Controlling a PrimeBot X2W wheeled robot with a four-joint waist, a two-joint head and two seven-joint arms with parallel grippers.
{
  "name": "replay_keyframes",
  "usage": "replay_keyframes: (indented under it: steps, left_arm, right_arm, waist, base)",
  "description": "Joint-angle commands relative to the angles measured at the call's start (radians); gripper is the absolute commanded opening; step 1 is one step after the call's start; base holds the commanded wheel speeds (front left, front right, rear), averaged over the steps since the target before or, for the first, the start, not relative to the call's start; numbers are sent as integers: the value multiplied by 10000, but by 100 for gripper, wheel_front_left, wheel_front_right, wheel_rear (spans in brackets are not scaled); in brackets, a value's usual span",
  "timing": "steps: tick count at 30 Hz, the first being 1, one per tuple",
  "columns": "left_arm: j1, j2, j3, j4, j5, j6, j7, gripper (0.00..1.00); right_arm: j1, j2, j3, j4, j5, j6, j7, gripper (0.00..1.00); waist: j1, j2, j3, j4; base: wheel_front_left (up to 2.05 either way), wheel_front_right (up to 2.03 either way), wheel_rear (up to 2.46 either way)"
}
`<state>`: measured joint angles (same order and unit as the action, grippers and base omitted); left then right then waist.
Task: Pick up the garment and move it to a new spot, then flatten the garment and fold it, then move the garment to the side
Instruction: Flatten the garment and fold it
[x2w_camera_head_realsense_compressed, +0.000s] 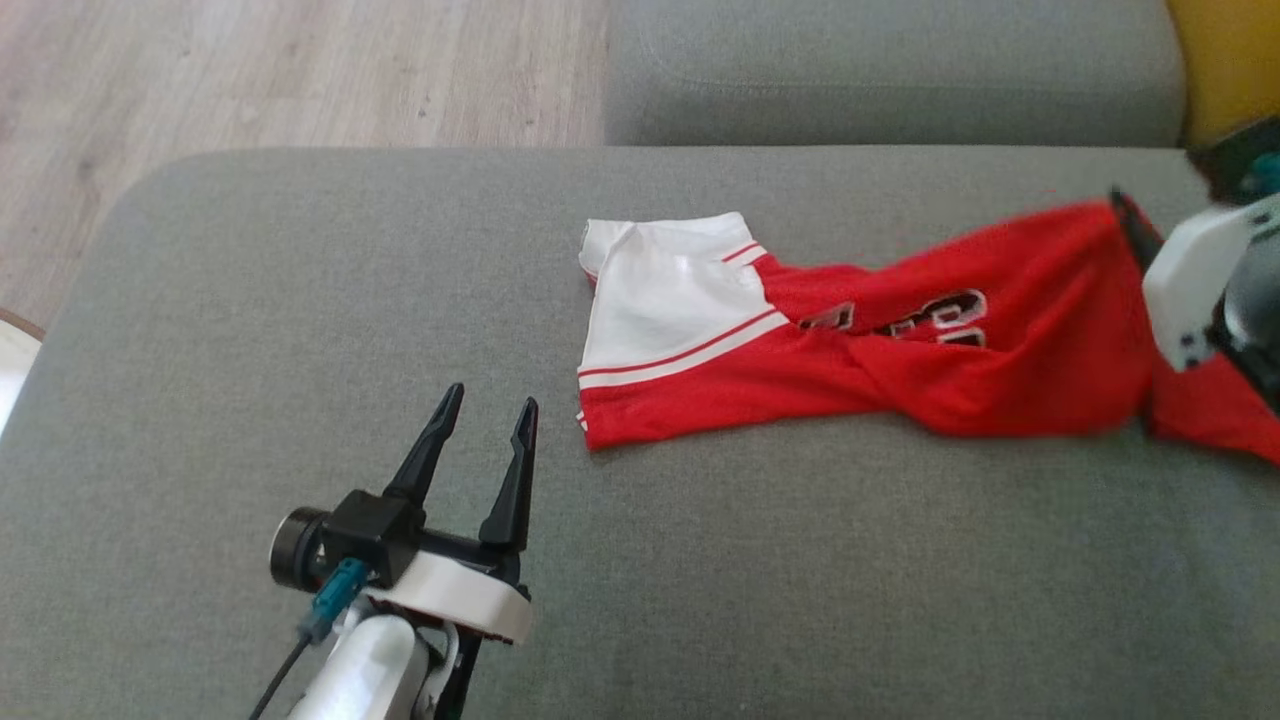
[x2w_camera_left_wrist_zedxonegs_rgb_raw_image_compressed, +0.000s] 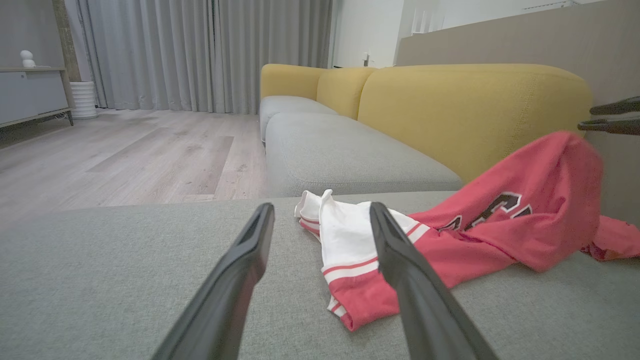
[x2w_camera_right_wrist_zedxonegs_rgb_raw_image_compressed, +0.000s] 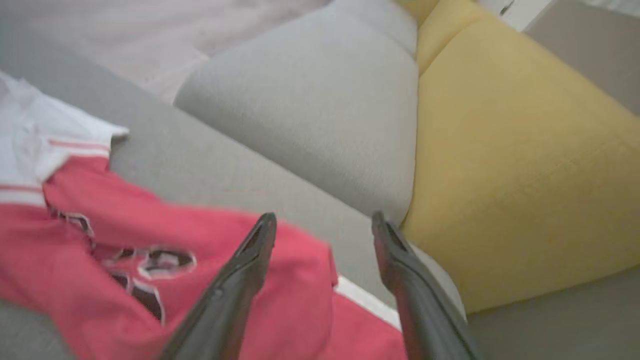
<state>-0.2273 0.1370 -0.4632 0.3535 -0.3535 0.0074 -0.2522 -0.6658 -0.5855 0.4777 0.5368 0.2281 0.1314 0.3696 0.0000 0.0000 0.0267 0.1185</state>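
The garment (x2w_camera_head_realsense_compressed: 900, 360) is a red jersey with a white sleeve and dark lettering, lying crumpled on the grey sofa seat (x2w_camera_head_realsense_compressed: 300, 300). Its right end rises in a blurred peak (x2w_camera_left_wrist_zedxonegs_rgb_raw_image_compressed: 570, 150) just under my right gripper (x2w_camera_right_wrist_zedxonegs_rgb_raw_image_compressed: 322, 220). That gripper's jaws stand apart and nothing is between the fingertips; the red cloth (x2w_camera_right_wrist_zedxonegs_rgb_raw_image_compressed: 150, 260) lies below and behind its left finger. My left gripper (x2w_camera_head_realsense_compressed: 492, 400) hovers open over bare seat, a short way left of the garment's hem (x2w_camera_left_wrist_zedxonegs_rgb_raw_image_compressed: 355, 305), holding nothing.
A yellow backrest (x2w_camera_left_wrist_zedxonegs_rgb_raw_image_compressed: 475, 110) runs along the seat's right side. A second grey seat cushion (x2w_camera_head_realsense_compressed: 890, 70) lies beyond the garment. Wooden floor (x2w_camera_head_realsense_compressed: 250, 70) borders the seat's far left edge. Curtains (x2w_camera_left_wrist_zedxonegs_rgb_raw_image_compressed: 200, 50) and a low cabinet (x2w_camera_left_wrist_zedxonegs_rgb_raw_image_compressed: 30, 95) stand further off.
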Motion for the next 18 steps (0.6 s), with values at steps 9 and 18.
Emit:
replay_keyframes:
  steps: [9, 18]
  left_arm:
    - [-549, 144, 733, -510, 189, -32, -95, 100]
    - [-304, 83, 1152, -863, 202, 25, -95, 100]
  right_arm:
    - [-486, 1532, -1259, 527, -313, -7, -3581, 100]
    - [1974, 3332, -2813, -1099, -423, -7, -5575, 100]
  waist:
    - [0, 0, 217, -467]
    - [0, 0, 172, -1078]
  base:
    - [0, 0, 0]
    - [0, 0, 0]
